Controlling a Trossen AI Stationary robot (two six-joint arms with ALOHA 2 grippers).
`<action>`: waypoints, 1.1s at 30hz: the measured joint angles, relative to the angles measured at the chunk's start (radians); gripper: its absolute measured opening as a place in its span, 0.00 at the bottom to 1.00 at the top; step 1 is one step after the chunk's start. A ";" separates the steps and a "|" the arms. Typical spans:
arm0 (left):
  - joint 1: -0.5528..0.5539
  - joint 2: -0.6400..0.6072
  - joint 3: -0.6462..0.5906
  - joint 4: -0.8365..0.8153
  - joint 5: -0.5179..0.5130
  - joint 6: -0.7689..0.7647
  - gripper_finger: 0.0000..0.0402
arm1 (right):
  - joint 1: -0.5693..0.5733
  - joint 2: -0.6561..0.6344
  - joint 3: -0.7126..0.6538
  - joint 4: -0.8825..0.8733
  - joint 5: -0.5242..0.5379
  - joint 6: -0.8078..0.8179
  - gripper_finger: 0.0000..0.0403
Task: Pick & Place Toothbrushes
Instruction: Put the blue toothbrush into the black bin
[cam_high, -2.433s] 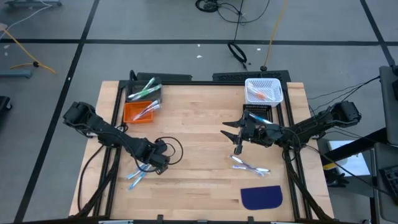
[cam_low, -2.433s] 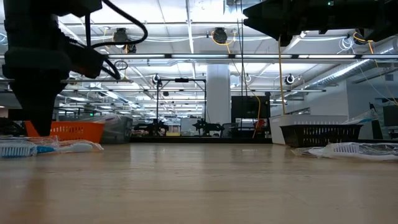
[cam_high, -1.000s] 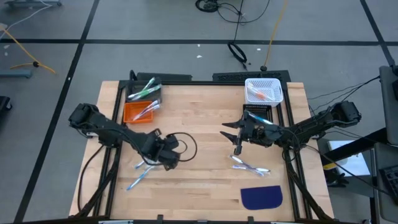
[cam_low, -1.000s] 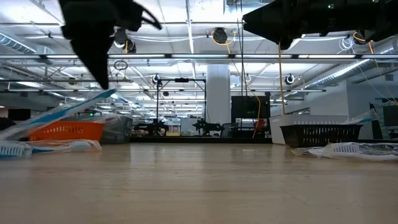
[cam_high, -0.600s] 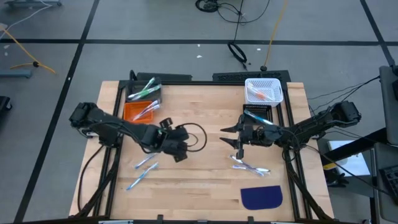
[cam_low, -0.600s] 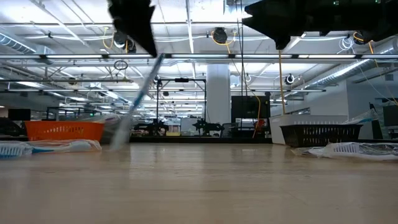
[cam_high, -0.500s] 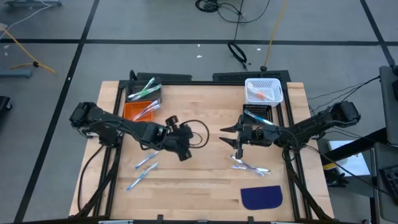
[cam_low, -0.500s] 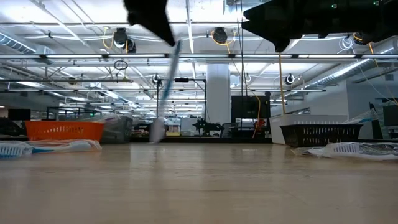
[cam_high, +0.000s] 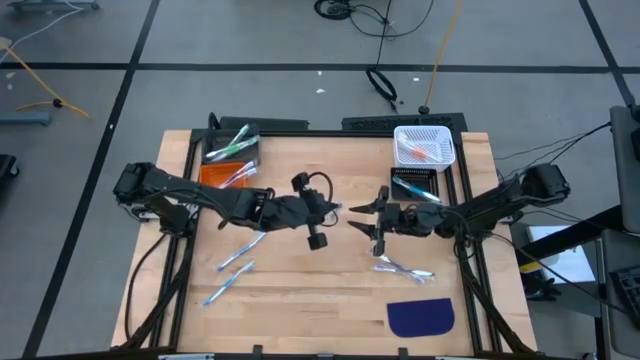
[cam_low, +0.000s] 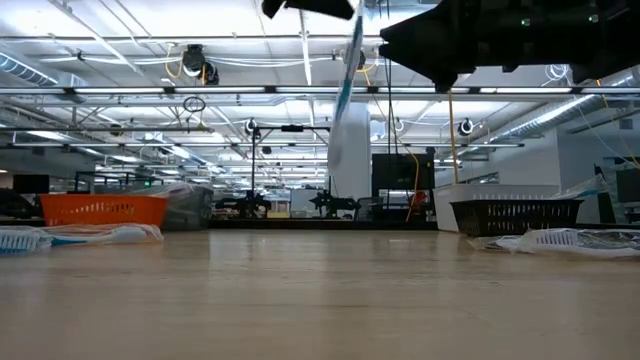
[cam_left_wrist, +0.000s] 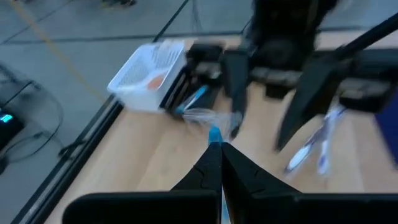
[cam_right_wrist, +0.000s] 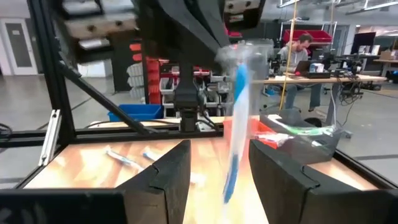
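The left gripper (cam_high: 333, 208), clamped on a blue-and-white toothbrush (cam_right_wrist: 235, 134), offers it mid-table to the right gripper (cam_high: 362, 221), whose fingers are apart and, I think, should next close on it.

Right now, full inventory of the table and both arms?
held toothbrush: one, blue and white, hanging from the left gripper above mid-table
loose toothbrushes, left: two, pale with blue, front-left of the table
loose toothbrushes, right: two, pale, crossed, right of centre
orange bin: one, back-left, toothbrushes inside
dark bin: one, behind the orange bin, green toothbrushes inside
white basket: one, back-right, orange item inside
black basket: one, in front of the white basket, a blue toothbrush inside
blue mat: one, dark blue, front-right
left gripper: shut on the held toothbrush
right gripper: open, facing it
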 joint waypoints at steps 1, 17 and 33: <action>0.004 0.000 0.000 0.022 0.019 0.009 0.00 | -0.003 0.009 0.000 0.011 0.000 0.000 0.39; 0.019 0.006 -0.001 -0.072 0.054 -0.008 0.00 | -0.043 0.080 0.039 -0.121 -0.053 0.120 0.39; 0.019 0.006 -0.001 -0.086 0.053 0.015 0.01 | -0.043 0.190 0.042 -0.267 -0.051 0.345 0.35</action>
